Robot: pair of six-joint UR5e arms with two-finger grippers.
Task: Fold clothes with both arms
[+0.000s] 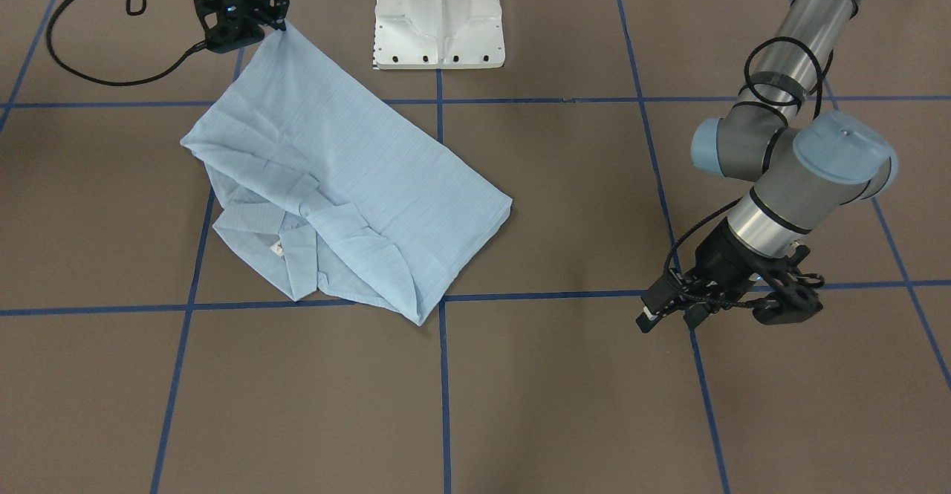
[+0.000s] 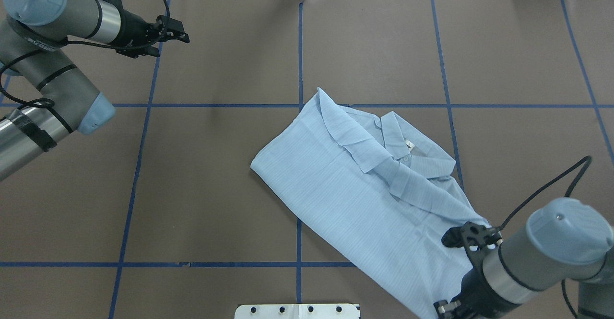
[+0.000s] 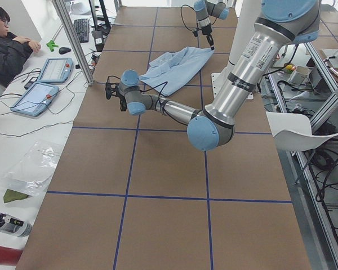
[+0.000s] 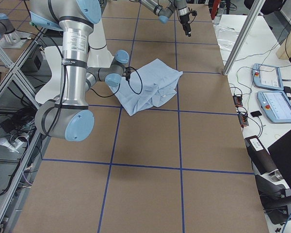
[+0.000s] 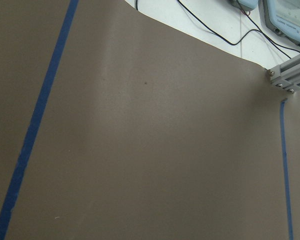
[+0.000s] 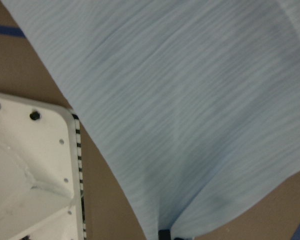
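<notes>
Where the shirt (image 1: 356,160) lies folded on the brown surface (image 1: 565,405), collar up, we see it spread over blue tape lines (image 1: 669,100), near the white base (image 1: 438,26); our right pincer (image 1: 279,26) is clamped on the corner nearest that base, the cloth drawn up to it; our left pincer (image 1: 667,319) hangs well apart from the shirt over bare surface, its fingers spread and holding nothing.
</notes>
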